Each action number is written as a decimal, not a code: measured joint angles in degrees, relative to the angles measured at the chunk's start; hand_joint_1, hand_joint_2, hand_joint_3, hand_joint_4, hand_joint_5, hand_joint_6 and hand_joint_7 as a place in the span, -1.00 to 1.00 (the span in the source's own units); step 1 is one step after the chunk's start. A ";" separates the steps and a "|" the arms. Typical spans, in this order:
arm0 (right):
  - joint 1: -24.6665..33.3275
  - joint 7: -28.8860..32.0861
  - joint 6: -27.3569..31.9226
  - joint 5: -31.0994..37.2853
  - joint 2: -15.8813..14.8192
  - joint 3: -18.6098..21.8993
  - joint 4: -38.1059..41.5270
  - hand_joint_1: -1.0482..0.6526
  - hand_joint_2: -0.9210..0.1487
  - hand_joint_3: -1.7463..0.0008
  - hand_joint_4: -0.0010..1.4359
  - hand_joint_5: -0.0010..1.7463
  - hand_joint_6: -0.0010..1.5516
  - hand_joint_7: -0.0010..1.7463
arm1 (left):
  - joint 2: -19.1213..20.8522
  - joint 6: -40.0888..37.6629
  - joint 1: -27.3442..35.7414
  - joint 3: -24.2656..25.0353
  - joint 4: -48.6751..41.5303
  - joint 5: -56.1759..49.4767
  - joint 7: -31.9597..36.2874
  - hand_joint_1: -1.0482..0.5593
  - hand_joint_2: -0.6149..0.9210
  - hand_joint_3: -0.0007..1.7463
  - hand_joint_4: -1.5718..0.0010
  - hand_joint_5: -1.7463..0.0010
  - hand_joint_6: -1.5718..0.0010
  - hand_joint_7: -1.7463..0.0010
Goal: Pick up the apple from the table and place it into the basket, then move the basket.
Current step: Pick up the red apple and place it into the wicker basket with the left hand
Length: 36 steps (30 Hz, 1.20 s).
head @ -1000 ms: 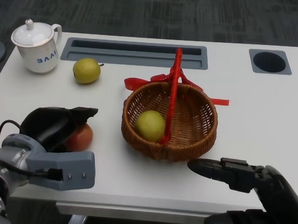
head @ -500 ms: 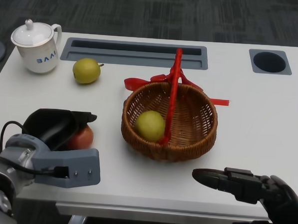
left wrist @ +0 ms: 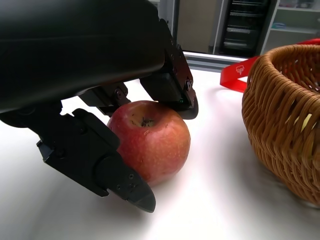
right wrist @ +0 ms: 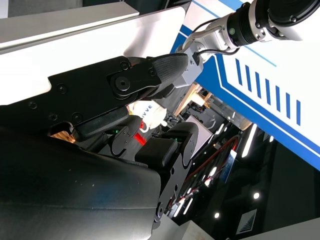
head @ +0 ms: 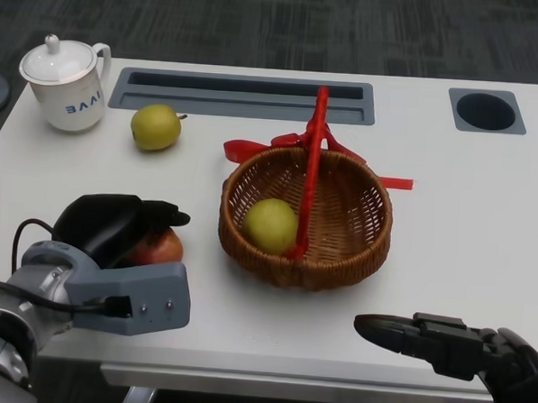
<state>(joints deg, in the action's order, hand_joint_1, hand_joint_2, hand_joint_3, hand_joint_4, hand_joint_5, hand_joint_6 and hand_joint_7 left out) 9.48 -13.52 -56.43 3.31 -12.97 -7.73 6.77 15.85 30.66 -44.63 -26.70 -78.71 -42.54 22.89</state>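
Note:
A red apple [head: 165,246] sits on the white table at the front left, just left of the wicker basket [head: 357,242]. My left hand [head: 114,225] covers it from above and behind. In the left wrist view its fingers [left wrist: 115,172] close on both sides of the apple [left wrist: 150,137], which still touches the table. The basket has an upright red handle [head: 312,168] and holds a yellow-green apple [head: 270,225]. My right hand [head: 442,341] lies at the front right edge with its fingers stretched out flat, holding nothing.
A second yellow-green apple [head: 156,126] lies at the back left, near a white lidded mug [head: 68,84]. A grey recessed slot [head: 247,97] and a round hole [head: 487,111] run along the table's far side. Red ribbon [left wrist: 237,75] trails behind the basket [left wrist: 285,125].
My left hand has shifted right toward the basket, and the red apple has moved with it. My right hand has drawn back toward the table's front edge.

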 measured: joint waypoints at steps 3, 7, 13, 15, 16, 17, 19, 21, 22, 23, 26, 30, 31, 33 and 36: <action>-0.04 -0.04 0.30 0.04 0.00 -0.01 -0.22 -0.38 -1.00 0.96 0.09 -1.00 -0.08 -1.00 | 0.65 1.53 0.00 -0.30 0.34 -0.09 2.34 0.12 0.85 -1.00 -0.64 0.93 -0.41 0.97; -0.19 -0.35 0.90 0.04 0.00 -0.17 -0.28 -0.38 -1.00 0.96 0.09 -1.00 -0.08 -1.00 | 2.29 5.89 -0.20 0.00 1.33 0.11 6.29 0.12 0.84 -0.99 -0.63 0.95 -0.41 0.98; -0.99 -0.60 0.98 0.07 0.19 -0.60 -0.03 -0.39 -1.00 0.95 0.08 -1.00 -0.08 -1.00 | 5.46 13.63 -2.77 0.46 4.50 0.02 15.05 0.10 0.81 -0.98 -0.72 0.92 -0.44 0.98; -1.29 -0.62 0.99 0.07 0.32 -0.75 0.03 -0.39 -1.00 0.95 0.07 -1.00 -0.08 -1.00 | 6.59 15.47 -4.15 0.67 5.82 0.06 16.34 0.08 0.81 -0.99 -0.71 0.93 -0.45 0.99; -1.38 -0.63 0.99 0.08 0.37 -0.81 0.04 -0.39 -1.00 0.95 0.07 -1.00 -0.09 -1.00 | 7.07 16.33 -4.56 0.81 6.50 0.09 16.55 0.08 0.81 -0.99 -0.70 0.94 -0.46 0.98; -1.44 -0.64 0.99 0.11 0.42 -0.86 0.07 -0.39 -1.00 0.95 0.07 -1.00 -0.09 -1.00 | 7.47 17.27 -4.75 0.96 7.18 0.12 16.64 0.07 0.80 -0.99 -0.69 0.94 -0.46 0.98; -1.48 -0.64 0.99 0.18 0.51 -0.90 0.30 -0.40 -1.00 0.94 0.08 -1.00 -0.08 -1.00 | 7.88 19.19 -4.84 1.24 8.50 0.14 16.79 0.07 0.80 -1.00 -0.66 0.96 -0.47 0.98; -1.52 -0.64 0.99 0.24 0.58 -0.96 0.62 -0.40 -1.00 0.94 0.07 -1.00 -0.08 -1.00 | 7.97 21.00 -4.83 1.46 9.67 0.14 17.28 0.07 0.80 -1.00 -0.66 0.97 -0.47 0.99; -1.56 -0.64 0.99 0.26 0.62 -1.00 0.74 -0.39 -1.00 0.94 0.07 -1.00 -0.08 -1.00 | 7.99 21.72 -4.81 1.54 10.17 0.14 17.61 0.07 0.80 -1.00 -0.67 0.96 -0.46 0.99; -1.59 -0.64 0.99 0.28 0.66 -1.03 0.83 -0.39 -1.00 0.94 0.07 -1.00 -0.08 -1.00 | 8.01 22.45 -4.77 1.60 10.72 0.13 17.91 0.07 0.80 -1.00 -0.68 0.96 -0.46 0.99; -1.73 -0.60 0.98 0.70 0.83 -1.05 1.07 -0.39 -1.00 0.94 0.08 -1.00 -0.08 -1.00 | 8.05 25.24 -4.17 1.82 13.12 0.20 18.15 0.07 0.82 -0.99 -0.75 0.93 -0.44 1.00; -1.92 -0.57 0.98 1.44 1.05 -1.05 1.23 -0.39 -1.00 0.94 0.07 -1.00 -0.09 -1.00 | 7.33 28.21 -3.53 2.06 15.75 0.75 16.86 0.06 0.80 -1.00 -0.79 0.91 -0.45 0.99; -1.94 -0.57 0.98 1.50 1.10 -1.05 1.23 -0.39 -1.00 0.94 0.07 -1.00 -0.09 -1.00 | 6.96 28.39 -3.47 2.10 16.01 0.92 16.52 0.07 0.79 -1.00 -0.81 0.90 -0.46 0.98; -1.95 -0.56 0.98 1.55 1.20 -1.05 1.23 -0.39 -1.00 0.94 0.07 -1.00 -0.09 -1.00 | 6.01 28.54 -3.32 2.13 16.36 1.31 15.81 0.08 0.79 -1.00 -0.82 0.89 -0.47 0.98; -1.95 -0.48 0.97 1.69 1.29 -1.03 1.23 -0.39 -1.00 0.94 0.07 -1.00 -0.08 -1.00 | 4.76 28.48 -2.93 2.13 17.15 1.73 14.72 0.11 0.75 -1.00 -0.77 0.91 -0.51 0.97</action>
<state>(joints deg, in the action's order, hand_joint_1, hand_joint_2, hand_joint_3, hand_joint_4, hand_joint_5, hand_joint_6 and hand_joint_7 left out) 7.53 -14.01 -55.46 5.00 -11.68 -8.76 8.01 20.60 59.14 -47.55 -24.57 -61.56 -40.81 37.61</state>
